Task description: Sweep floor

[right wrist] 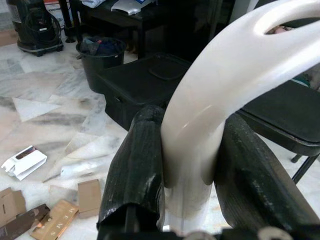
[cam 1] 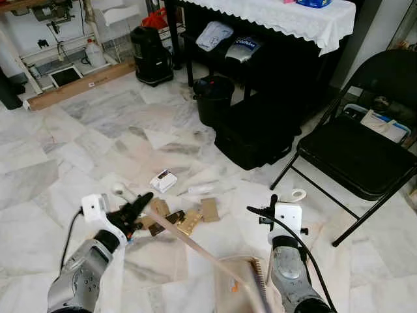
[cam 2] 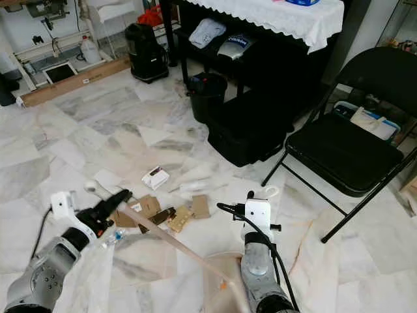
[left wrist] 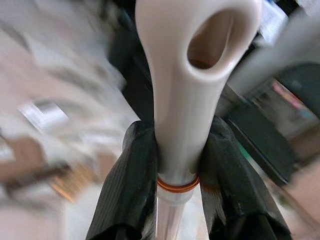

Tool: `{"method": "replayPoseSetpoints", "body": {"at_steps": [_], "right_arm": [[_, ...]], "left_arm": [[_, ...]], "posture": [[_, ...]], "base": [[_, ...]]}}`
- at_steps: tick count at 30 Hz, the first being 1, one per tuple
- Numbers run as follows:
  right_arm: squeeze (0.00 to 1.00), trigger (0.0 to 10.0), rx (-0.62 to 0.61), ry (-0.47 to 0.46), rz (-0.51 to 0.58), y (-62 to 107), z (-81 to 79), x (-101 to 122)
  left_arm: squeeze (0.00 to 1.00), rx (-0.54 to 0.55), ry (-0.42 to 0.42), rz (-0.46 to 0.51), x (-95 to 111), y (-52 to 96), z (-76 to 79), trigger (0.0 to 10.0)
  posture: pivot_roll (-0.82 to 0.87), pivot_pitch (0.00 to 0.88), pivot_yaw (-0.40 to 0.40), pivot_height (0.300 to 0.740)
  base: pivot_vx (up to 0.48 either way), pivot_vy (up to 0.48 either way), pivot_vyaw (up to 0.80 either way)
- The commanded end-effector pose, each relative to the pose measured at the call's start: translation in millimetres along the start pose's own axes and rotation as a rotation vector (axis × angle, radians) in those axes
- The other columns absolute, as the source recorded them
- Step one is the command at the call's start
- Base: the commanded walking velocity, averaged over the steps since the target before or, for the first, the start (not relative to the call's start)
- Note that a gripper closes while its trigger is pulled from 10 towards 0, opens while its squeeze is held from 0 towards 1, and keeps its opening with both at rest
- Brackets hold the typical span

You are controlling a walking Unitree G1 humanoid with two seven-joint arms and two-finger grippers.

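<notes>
Black fingers of left gripper around broom handle

This is a room in a lived-in home, used partly for storage. The floor is polished marble in grey and cream slabs. At the upper middle of the frame a dark surface wears a white lace-edged cloth, with folded clothes on the shelf beneath it. A black folding chair stands at the right, a black bucket near the centre, and a vacuum cleaner at the upper left. Scraps of cardboard litter lie on the floor at lower centre.
</notes>
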State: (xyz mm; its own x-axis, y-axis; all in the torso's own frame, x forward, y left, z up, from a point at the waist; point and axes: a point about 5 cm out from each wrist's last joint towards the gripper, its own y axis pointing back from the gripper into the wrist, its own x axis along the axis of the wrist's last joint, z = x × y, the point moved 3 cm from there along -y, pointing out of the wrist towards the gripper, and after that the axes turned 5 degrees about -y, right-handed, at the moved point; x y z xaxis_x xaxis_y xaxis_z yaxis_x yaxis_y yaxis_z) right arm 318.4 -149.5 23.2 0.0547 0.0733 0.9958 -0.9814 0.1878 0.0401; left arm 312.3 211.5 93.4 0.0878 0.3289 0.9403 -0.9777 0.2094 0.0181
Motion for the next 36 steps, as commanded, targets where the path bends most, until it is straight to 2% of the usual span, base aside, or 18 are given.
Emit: {"method": "replayPoseSetpoints", "body": {"at_steps": [1, 3, 9, 13, 14, 18, 21, 25, 28, 32, 36], "right_arm": [[0.00, 10.0, 0.010, 0.013, -0.053, 3.5, -0.6, -10], [0.00, 10.0, 0.012, 0.007, -0.039, 0.8, -0.8, -6], [0.00, 10.0, 0.012, 0.001, -0.010, -5.8, 0.2, 3], [0.00, 10.0, -0.002, -0.018, 0.006, -9.0, 2.7, 8], [0.00, 10.0, -0.018, -0.047, 0.016, -11.4, 5.0, 11], [0.00, 10.0, -0.036, -0.084, 0.059, -17.1, 6.7, 23], [0.00, 10.0, -0.040, -0.110, 0.125, -22.4, 6.9, 38], [0.00, 10.0, -0.033, -0.129, 0.192, -26.2, 6.3, 54], [0.00, 10.0, -0.028, -0.134, 0.210, -27.4, 6.7, 58], [0.00, 10.0, -0.024, -0.150, 0.261, -30.0, 7.3, 72], [0.00, 10.0, -0.017, -0.158, 0.289, -32.5, 5.5, 81]], "left_arm": [[0.00, 0.020, -0.090, 0.135, 36, -1.6, 0.1, 10.0], [0.00, 0.032, -0.141, 0.192, 52, -1.5, 5.9, 10.0], [0.00, 0.108, -0.268, 0.327, 84, -1.0, 14.0, 10.0], [0.00, 0.127, -0.366, 0.356, 89, -3.0, 19.8, 10.0], [0.00, 0.131, -0.404, 0.353, 87, -5.1, 21.4, 10.0], [0.00, 0.149, -0.456, 0.318, 73, -7.6, 20.5, 10.0], [0.00, 0.162, -0.462, 0.292, 58, -8.6, 20.6, 10.0], [0.00, 0.159, -0.490, 0.283, 50, -11.6, 23.8, 10.0], [0.00, 0.163, -0.497, 0.274, 43, -13.2, 24.2, 10.0], [0.00, 0.117, -0.542, 0.235, 25, -15.7, 32.3, 10.0], [0.00, 0.119, -0.538, 0.223, 18, -18.9, 30.5, 10.0]], "posture": [[0.19, 0.092, 0.040, 0.740], [0.19, 0.087, 0.036, 0.740], [0.18, 0.074, 0.028, 0.740], [0.18, 0.058, 0.024, 0.740], [0.18, 0.051, 0.023, 0.740], [0.17, 0.028, 0.026, 0.740], [0.15, 0.003, 0.024, 0.740], [0.14, 0.000, 0.016, 0.740], [0.14, 0.000, 0.014, 0.740], [0.13, 0.000, 0.014, 0.740], [0.12, 0.000, 0.013, 0.740]], "base": [[0.000, 0.000, 0.00], [0.000, 0.000, 0.00], [0.000, 0.000, 0.00], [0.000, 0.000, 0.00], [0.000, 0.000, 0.00], [0.000, 0.000, 0.00], [0.000, 0.000, 0.00], [0.000, 0.000, 0.00], [0.000, 0.000, 0.00], [0.000, 0.000, 0.00], [0.000, 0.000, 0.00]]}}
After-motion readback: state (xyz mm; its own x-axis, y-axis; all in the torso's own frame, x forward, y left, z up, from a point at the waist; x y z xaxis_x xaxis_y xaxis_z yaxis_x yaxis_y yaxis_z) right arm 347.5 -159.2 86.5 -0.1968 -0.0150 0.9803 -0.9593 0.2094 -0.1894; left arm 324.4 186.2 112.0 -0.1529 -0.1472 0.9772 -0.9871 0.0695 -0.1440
